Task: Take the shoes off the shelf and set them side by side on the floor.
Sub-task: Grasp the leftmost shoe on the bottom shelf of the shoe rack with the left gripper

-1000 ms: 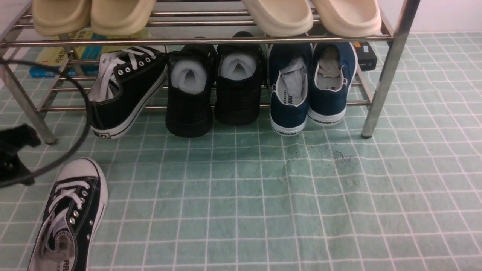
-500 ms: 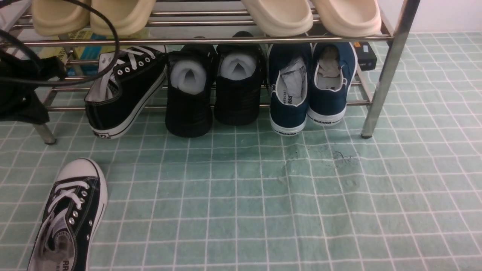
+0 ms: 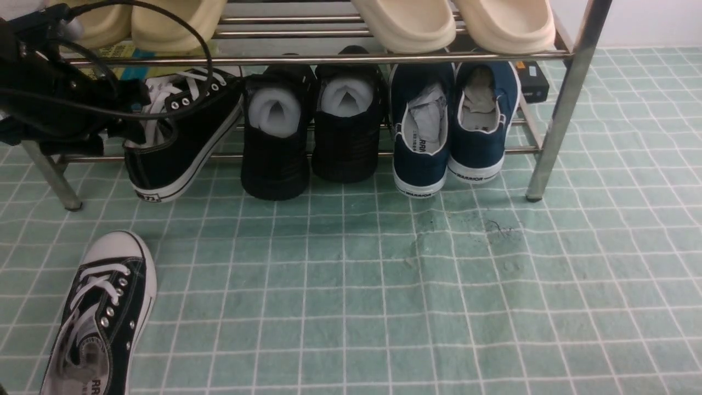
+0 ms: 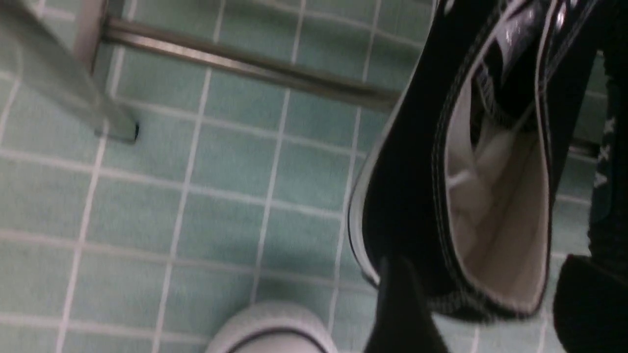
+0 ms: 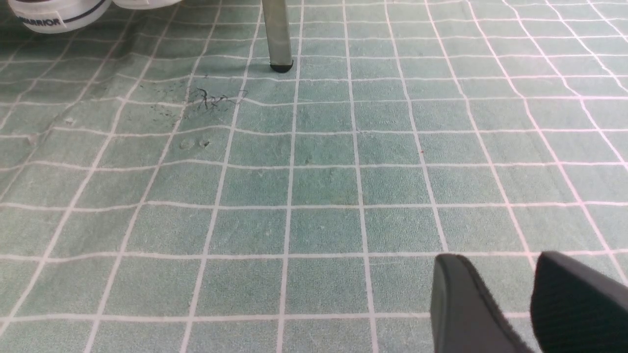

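Note:
One black canvas shoe (image 3: 186, 131) with white laces leans on the lower rails of the chrome shelf (image 3: 565, 93), at its left end, heel toward me. Its mate (image 3: 101, 318) lies on the green gridded floor (image 3: 384, 285) at the front left, toe cap toward the shelf. My left gripper (image 3: 123, 131) is at the heel opening of the shelf shoe. In the left wrist view it (image 4: 481, 267) is open, its fingers (image 4: 400, 304) astride the heel collar of that shoe (image 4: 495, 211). My right gripper (image 5: 500, 264) hangs open over bare floor, holding nothing.
All-black shoes stuffed with white paper (image 3: 277, 137) and navy slip-ons (image 3: 449, 126) share the lower tier. Cream slippers (image 3: 455, 22) sit on the upper tier. Books (image 3: 82, 82) and a black box (image 3: 532, 79) lie behind the shelf. A shelf leg (image 5: 277, 34) stands ahead of the right gripper.
My left arm has come forward from the far left and moved right, up to the heel of the shoe on the shelf. Both shoes stay put.

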Robot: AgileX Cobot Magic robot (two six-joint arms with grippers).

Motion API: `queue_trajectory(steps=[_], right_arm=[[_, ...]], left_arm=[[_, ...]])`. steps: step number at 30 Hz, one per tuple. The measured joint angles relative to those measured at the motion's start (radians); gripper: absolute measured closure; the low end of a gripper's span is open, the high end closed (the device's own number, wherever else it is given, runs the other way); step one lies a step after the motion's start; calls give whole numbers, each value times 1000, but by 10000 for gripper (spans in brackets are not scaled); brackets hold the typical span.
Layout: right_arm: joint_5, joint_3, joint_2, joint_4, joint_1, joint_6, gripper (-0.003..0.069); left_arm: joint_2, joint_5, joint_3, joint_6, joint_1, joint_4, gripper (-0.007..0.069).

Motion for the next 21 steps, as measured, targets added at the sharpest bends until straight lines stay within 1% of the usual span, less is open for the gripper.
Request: queue_trajectory(steps=[2, 8, 15, 20, 21], right_arm=[[0, 0, 0, 0, 0, 0, 421], [0, 0, 0, 0, 0, 0, 421], [0, 0, 0, 0, 0, 0, 421], [0, 0, 0, 0, 0, 0, 421], [0, 0, 0, 0, 0, 0, 421]], left_arm=[[22, -53, 0, 49, 0, 0, 146], [50, -133, 0, 95, 0, -1, 155], [99, -156, 0, 98, 0, -5, 199], [133, -162, -1, 98, 0, -12, 252], [134, -162, -1, 98, 0, -16, 272]])
